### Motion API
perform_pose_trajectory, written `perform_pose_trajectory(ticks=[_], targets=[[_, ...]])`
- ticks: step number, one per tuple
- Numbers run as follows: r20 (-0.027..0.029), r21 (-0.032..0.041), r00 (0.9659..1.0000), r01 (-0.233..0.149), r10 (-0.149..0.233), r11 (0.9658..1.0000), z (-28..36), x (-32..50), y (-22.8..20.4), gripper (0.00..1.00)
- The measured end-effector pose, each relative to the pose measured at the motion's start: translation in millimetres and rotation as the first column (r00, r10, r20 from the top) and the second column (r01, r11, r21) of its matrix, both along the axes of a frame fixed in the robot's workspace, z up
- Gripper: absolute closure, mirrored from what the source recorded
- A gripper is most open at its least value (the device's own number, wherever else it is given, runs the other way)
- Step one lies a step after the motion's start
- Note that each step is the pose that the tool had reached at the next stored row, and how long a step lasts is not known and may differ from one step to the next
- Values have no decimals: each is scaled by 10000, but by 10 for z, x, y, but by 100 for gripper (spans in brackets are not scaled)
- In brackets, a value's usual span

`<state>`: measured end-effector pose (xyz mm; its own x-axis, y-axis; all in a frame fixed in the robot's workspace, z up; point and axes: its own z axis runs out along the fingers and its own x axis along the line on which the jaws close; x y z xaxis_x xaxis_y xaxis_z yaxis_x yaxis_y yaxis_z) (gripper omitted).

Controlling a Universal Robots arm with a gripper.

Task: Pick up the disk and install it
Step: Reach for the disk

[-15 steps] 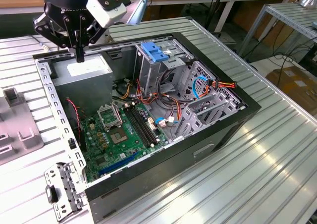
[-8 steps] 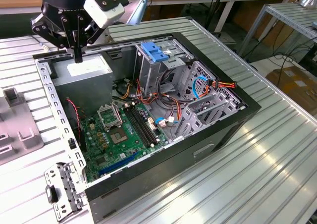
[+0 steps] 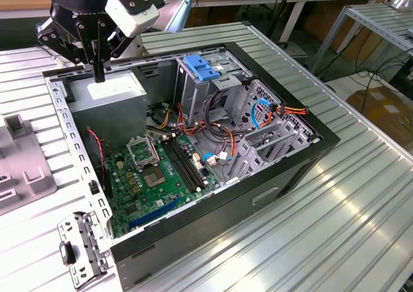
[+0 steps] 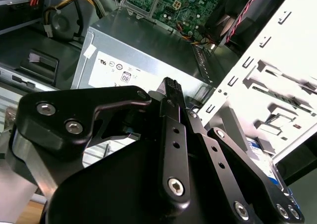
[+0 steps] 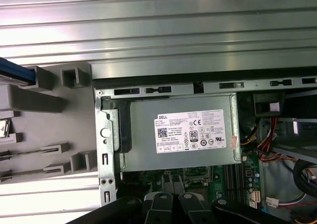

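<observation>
1. The gripper (image 3: pixel 98 77) hangs over the back corner of the open computer case (image 3: pixel 303 151), its black fingers pressed together with nothing between them.
2. In the second wrist view the fingertips (image 4: pixel 171 84) point down at the grey power-supply box (image 4: pixel 141 48). In the exterior view they sit just above the box's top, and whether they touch it cannot be told.
3. The power-supply box lies in the case corner against the perforated metal wall (image 3: pixel 71 143), its white sticker (image 5: pixel 193 131) facing up.
4. Beyond the box, inside the case, lie the green motherboard (image 3: pixel 158 176), bundles of coloured cables (image 3: pixel 213 127) and a metal drive cage topped by a blue latch handle (image 3: pixel 202 68).
5. The disk (image 5: pixel 17 73) is outside the case. In the first wrist view only its blue side rail shows, at the slots of a grey holder (image 5: pixel 49 105) on the ribbed metal surface (image 5: pixel 198 30) beside the case's wall, well apart from the gripper.
6. In the exterior view the grey holder sits at the exterior view's left, and a small loose metal bracket (image 3: pixel 80 247) lies near the case's front corner.
</observation>
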<state>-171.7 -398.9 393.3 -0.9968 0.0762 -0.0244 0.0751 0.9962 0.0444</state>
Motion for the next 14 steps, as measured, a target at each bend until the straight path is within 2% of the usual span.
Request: perform_pose_trajectory(ticks=[14], targets=[[1,0,10000,0,0,10000,0,-82,0,89]])
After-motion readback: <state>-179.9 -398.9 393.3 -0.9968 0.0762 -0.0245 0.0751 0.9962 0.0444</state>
